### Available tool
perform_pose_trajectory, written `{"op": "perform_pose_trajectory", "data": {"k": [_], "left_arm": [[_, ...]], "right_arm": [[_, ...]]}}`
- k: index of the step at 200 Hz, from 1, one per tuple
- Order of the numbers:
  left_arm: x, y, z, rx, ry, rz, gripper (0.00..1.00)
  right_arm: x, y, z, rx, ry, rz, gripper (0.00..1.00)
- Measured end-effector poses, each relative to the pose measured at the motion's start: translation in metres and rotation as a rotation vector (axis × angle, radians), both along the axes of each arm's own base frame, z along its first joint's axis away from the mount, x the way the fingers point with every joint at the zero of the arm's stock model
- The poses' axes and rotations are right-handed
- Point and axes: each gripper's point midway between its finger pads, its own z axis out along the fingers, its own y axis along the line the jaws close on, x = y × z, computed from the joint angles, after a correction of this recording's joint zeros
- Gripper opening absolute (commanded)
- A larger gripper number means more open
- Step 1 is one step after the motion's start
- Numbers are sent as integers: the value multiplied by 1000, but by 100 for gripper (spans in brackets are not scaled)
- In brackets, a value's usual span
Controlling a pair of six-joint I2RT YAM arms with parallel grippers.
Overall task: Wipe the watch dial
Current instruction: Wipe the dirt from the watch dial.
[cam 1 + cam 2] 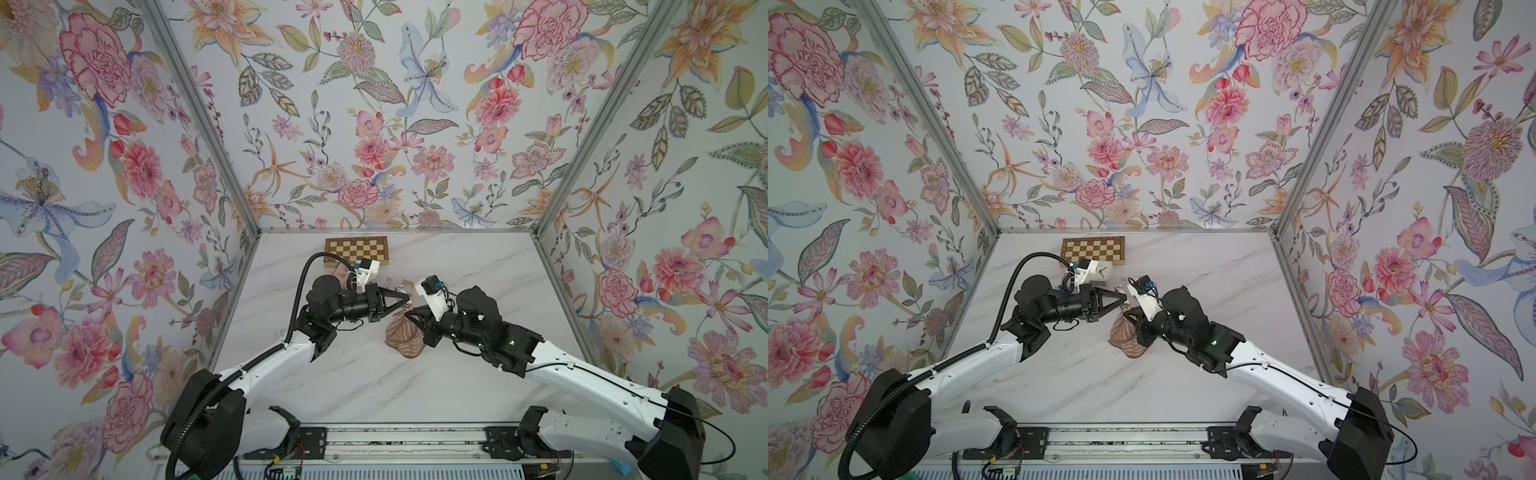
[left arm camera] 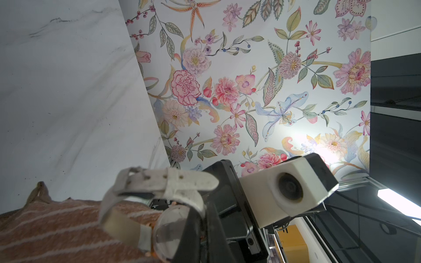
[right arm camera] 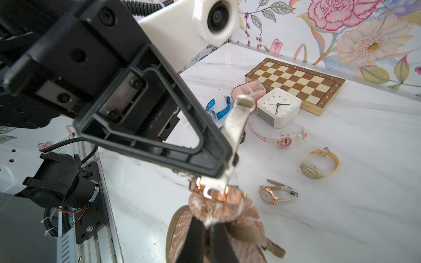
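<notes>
Though glass-domed — watch (image 2: 170,227) against fuzzy cloth (image 2: 57,227)

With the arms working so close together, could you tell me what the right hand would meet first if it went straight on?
The right hand, shut on the cloth, points at the watch pinched in the left hand. The cloth seems pressed to its dial, so the watch comes first.

Striped cloth (image 3: 216,213) touching gold watch (image 3: 219,194), chessboard (image 3: 293,79) behind
</notes>
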Motion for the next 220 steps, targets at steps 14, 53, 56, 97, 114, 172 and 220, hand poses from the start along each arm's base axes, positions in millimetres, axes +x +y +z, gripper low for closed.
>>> {"op": "perform_pose_trajectory", "data": {"k": [14, 53, 56, 97, 114, 172, 220], "left_arm": [[0, 0, 0, 0, 0, 2, 0], [0, 0, -1, 2, 4, 3, 0], [0, 0, -1, 3, 4, 3, 0], [0, 0, -2, 6, 10, -1, 0], [0, 0, -2, 5, 8, -1, 0], [0, 0, 0, 1, 4, -1, 0], [0, 0, 0, -4, 11, -1, 0]], "right_arm": [[-1, -1, 5, 4, -11, 2, 0], [-2, -2, 5, 14, -14, 2, 0], [-1, -1, 4, 19, -11, 1, 0], [0, 1, -11, 14, 22, -7, 0], [0, 1, -10, 18, 19, -7, 0], [1, 2, -9, 24, 14, -7, 0], [1, 2, -13, 30, 18, -9, 0]]}}
